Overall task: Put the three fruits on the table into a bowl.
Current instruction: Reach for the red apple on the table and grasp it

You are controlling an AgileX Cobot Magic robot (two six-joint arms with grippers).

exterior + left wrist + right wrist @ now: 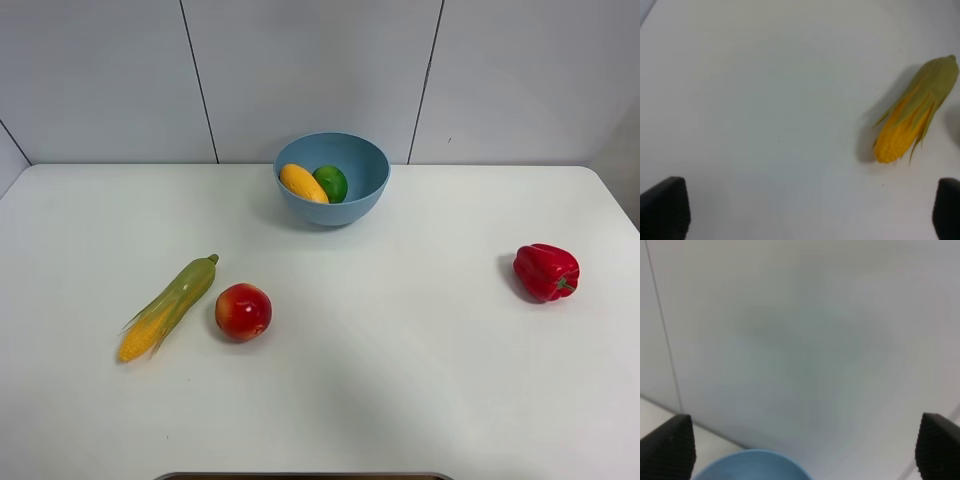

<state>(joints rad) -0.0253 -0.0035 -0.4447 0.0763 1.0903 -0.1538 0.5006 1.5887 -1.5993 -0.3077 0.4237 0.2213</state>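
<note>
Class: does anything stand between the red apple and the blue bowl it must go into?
Nothing visible. Bare table separates apple and bowl; the corn cob lies left of the apple, off that path.

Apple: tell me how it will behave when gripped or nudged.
The apple looks round, so a nudge would probably roll it across the flat table. Its glossy skin may slip in a grip.

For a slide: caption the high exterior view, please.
In the blue bowl lie the mango and lime; the apple sits on the table beside the corn.
</note>
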